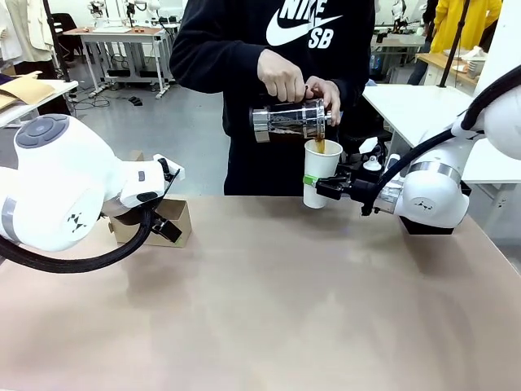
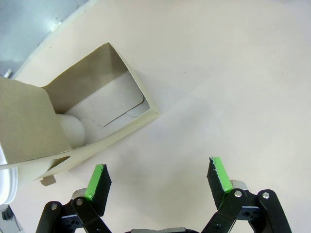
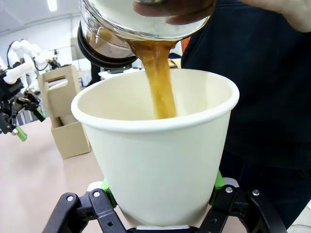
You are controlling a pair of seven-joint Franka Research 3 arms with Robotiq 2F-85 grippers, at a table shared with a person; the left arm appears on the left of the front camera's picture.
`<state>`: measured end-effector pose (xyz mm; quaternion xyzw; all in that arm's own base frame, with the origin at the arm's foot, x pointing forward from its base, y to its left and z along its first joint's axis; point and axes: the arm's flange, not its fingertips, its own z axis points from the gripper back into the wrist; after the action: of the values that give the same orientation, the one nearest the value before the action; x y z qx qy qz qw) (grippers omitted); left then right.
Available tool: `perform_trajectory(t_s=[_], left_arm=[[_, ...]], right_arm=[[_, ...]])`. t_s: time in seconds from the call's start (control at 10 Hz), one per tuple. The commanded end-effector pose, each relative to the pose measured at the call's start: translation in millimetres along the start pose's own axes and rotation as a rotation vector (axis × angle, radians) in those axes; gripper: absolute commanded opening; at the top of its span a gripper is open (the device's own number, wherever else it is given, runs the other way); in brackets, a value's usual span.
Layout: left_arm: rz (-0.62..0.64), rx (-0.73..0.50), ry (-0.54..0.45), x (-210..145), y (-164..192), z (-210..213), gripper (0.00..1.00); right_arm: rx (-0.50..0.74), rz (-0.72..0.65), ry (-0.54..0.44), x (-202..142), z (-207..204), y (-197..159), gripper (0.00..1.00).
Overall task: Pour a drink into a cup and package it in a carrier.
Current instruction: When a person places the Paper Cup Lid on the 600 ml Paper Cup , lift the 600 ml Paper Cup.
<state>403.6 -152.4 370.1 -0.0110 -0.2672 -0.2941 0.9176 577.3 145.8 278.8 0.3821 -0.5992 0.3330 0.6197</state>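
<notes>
A person's hands tilt the glass jar and a brown stream of the drink runs into the white paper cup, which has no lid. My right gripper is shut on the cup's lower half and holds it upright just above the table's far edge. The brown cardboard carrier stands at the table's left. Close beside the carrier, my left gripper hangs open over the table with nothing between its green pads. Something white and rounded shows inside the carrier.
The tan tabletop stretches wide between the two arms. The person stands at the far side, right behind the cup. A white side table sits behind my right arm.
</notes>
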Motion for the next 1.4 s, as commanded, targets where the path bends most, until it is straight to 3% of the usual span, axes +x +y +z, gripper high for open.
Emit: perform_trajectory(t_s=[0.0,1.3], left_arm=[[0.001,-0.002,-0.001,-0.2,0.4,0.3,1.00],[0.001,-0.002,-0.001,-0.2,0.4,0.3,1.00]], right_arm=[[-0.009,-0.008,-0.004,0.2,-2.5,1.6,0.81],[-0.009,-0.008,-0.004,0.2,-2.5,1.6,0.81]])
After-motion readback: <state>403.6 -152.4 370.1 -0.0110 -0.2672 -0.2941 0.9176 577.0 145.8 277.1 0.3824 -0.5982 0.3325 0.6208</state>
